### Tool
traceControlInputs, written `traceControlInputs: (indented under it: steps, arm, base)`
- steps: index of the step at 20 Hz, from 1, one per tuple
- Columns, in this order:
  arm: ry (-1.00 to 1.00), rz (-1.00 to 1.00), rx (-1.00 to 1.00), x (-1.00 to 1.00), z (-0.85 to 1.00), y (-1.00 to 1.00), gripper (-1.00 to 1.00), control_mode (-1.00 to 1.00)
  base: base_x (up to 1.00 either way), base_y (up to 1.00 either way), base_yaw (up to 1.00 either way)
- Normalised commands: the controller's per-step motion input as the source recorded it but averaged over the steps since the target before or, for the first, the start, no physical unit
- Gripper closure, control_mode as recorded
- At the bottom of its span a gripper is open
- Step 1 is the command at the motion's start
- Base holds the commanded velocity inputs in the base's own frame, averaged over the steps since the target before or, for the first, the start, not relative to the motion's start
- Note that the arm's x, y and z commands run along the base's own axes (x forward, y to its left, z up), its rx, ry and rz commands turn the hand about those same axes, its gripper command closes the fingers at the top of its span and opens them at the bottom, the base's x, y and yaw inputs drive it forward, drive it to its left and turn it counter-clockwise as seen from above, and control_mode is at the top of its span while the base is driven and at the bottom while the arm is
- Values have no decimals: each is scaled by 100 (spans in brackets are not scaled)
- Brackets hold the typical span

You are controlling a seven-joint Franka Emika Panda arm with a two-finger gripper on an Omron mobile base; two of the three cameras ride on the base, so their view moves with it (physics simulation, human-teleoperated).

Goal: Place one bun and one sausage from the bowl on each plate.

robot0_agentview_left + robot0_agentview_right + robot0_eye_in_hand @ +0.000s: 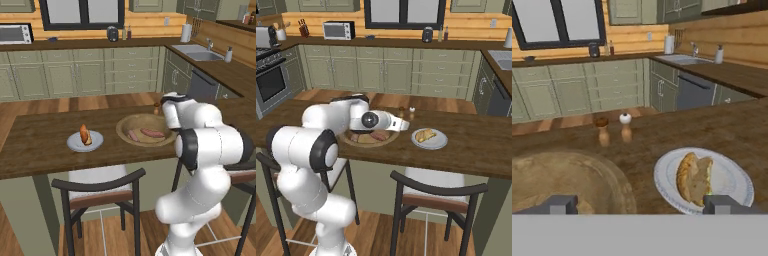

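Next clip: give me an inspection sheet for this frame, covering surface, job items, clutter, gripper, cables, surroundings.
Surface: dark wooden counter.
Job's things: wooden bowl holds two sausages; left plate carries an orange-brown bun; right plate carries a tan bun. No sausage on either plate.
Clutter: two shakers behind the bowl.
Grippers: gripper open, empty, between the bowl and right plate.
Cables: nothing seen.
Surroundings: chairs, green cabinets, sink, microwave.

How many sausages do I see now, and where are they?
2. Both sausages lie inside the wooden bowl: one toward the right, one left of it. The arm hides part of the bowl.
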Motion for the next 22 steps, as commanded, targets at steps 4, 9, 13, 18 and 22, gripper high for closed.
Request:
traceControlInputs:
  steps: [4, 9, 13, 18, 22]
  arm:
    - [21, 2, -7, -16, 75, 40, -100, -100]
    - [-3, 1, 0, 0, 39, 0, -100, -100]
    - [-1, 7, -16, 0, 98, 21, -100, -100]
    - [-2, 12, -31, -8, 100, 20, -100, -100]
    - [26, 10, -31, -18, 100, 33, -100, -100]
  base:
    - [0, 0, 0]
    - [0, 0, 0]
    - [0, 0, 0]
    - [0, 0, 0]
    - [0, 0, 0]
